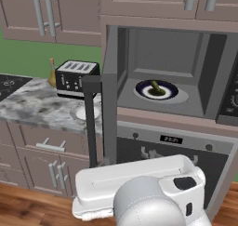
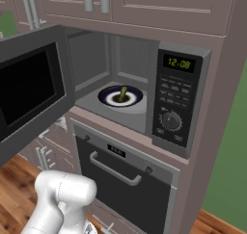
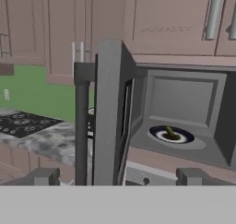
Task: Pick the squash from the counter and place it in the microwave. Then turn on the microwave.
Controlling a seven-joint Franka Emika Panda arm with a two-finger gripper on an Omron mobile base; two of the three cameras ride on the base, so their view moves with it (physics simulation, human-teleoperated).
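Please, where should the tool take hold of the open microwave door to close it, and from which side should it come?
Probably best on the vertical bar handle at the free edge of the door, far from the hinge. The door stands swung out, edge-on to the open tool. Coming from the counter side, the fingers can straddle the bar or push it toward the microwave, where the squash already lies.

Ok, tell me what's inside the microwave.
Inside the microwave, door open, a dark plate sits on the floor with the squash lying on it. The plate surface under the squash is covered.
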